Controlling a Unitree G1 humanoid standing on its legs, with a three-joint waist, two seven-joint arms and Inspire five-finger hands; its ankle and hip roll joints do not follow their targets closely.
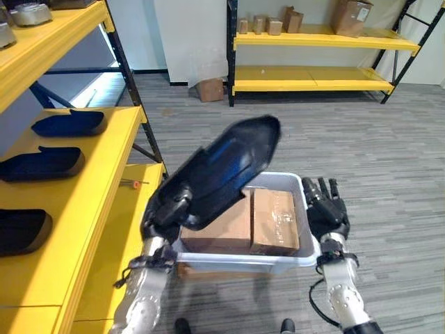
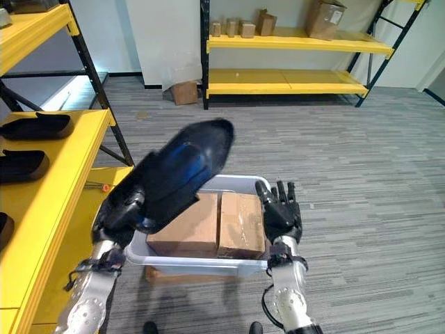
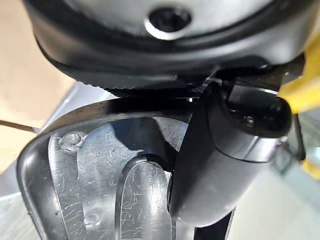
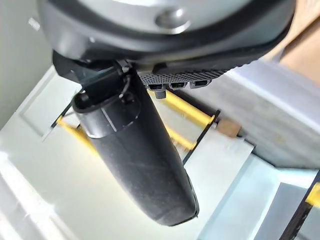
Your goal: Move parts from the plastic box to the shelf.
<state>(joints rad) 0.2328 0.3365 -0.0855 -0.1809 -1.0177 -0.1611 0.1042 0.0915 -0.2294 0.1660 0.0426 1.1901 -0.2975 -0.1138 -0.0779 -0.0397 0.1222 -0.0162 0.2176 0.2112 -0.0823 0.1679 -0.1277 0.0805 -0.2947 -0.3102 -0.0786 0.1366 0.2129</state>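
A long, glossy dark blue-black part (image 1: pixel 229 167) is lifted above the white plastic box (image 1: pixel 243 261), slanting up and away from me. My left hand (image 1: pixel 165 207) is shut on its near end. In the left wrist view the thumb (image 3: pixel 220 165) presses on the part's scratched surface (image 3: pixel 95 170). Two brown cartons (image 1: pixel 274 219) lie inside the box. My right hand (image 1: pixel 327 205) stands open by the box's right rim, fingers straight up and holding nothing. The yellow shelf (image 1: pixel 90 202) on my left carries three similar dark parts (image 1: pixel 69 123).
The shelf's black upright (image 1: pixel 132 111) stands between the shelf and the box. A second yellow rack (image 1: pixel 313 38) with several cartons stands at the far wall, with a small carton (image 1: pixel 210 89) on the floor beside it. Grey striped floor lies to the right.
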